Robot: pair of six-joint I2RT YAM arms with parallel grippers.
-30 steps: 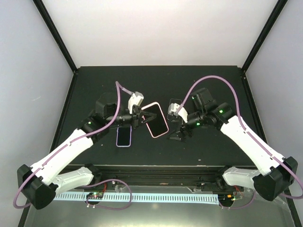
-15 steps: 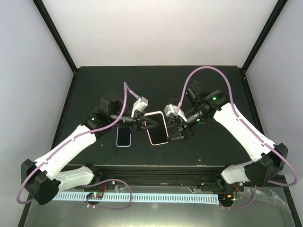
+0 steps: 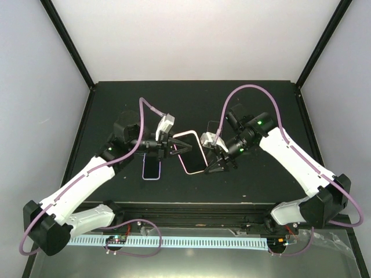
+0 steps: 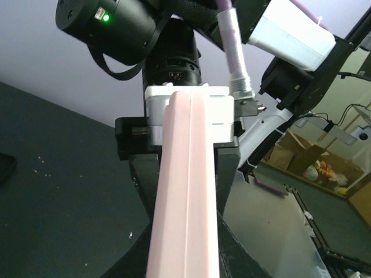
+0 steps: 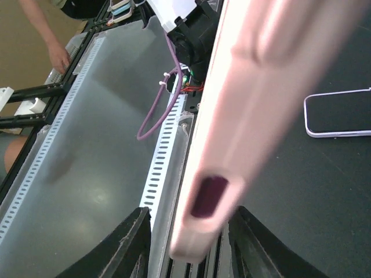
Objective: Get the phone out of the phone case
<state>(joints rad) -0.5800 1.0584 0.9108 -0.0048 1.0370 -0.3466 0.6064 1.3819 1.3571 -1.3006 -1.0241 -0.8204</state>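
The salmon-pink phone case (image 3: pixel 193 172) hangs above the black table between both arms, with the phone's dark screen (image 3: pixel 189 153) facing up inside it. My left gripper (image 3: pixel 172 147) is shut on the case's left long edge; in the left wrist view the pink edge (image 4: pixel 188 191) runs straight between its fingers (image 4: pixel 229 174). My right gripper (image 3: pixel 211 160) straddles the case's right side. In the right wrist view the blurred case end (image 5: pixel 214 191) with a dark slot sits between the fingers (image 5: pixel 134 231), and a gap still shows on the left side.
A second phone in a lilac-rimmed case (image 3: pixel 152 168) lies flat on the table below the left gripper, and shows in the right wrist view as well (image 5: pixel 339 113). A slotted white rail (image 3: pixel 174 241) runs along the near edge. A clear square piece (image 3: pixel 213 124) lies behind the right gripper.
The right gripper has come in from the right onto the case and its jaws have narrowed around it. The left gripper kept its hold and shifted slightly with the case.
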